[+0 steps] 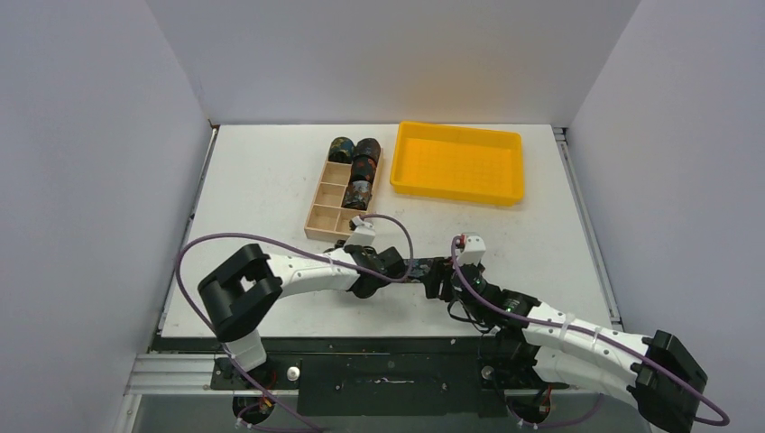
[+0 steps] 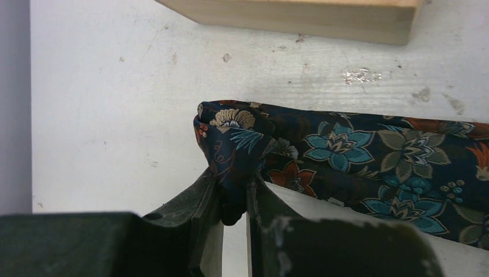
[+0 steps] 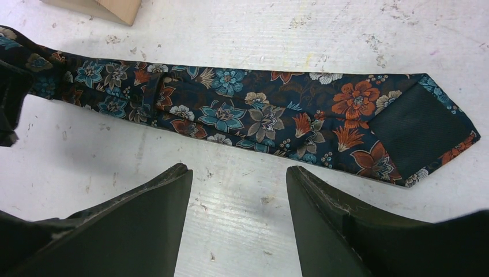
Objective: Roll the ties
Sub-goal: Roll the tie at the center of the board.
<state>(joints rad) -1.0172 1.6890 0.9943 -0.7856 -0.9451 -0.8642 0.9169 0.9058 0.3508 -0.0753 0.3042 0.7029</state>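
One tie (image 3: pixel 259 115), dark with blue and orange flowers, lies flat on the table between the two arms. Its wide pointed end is at the right of the right wrist view. My left gripper (image 2: pixel 232 180) is shut on the tie's (image 2: pixel 346 156) folded narrow end. My right gripper (image 3: pixel 239 179) stands open just in front of the tie's middle, with only bare table between its fingers. From above, the left gripper (image 1: pixel 397 268) and right gripper (image 1: pixel 439 287) face each other over the tie (image 1: pixel 422 268). Four rolled ties (image 1: pixel 364 155) sit in the wooden box.
The light wooden compartment box (image 1: pixel 327 215) stands just beyond the left gripper, with its edge (image 2: pixel 300 17) close to the tie. A yellow tray (image 1: pixel 458 162) sits at the back right. White walls close in the table on three sides.
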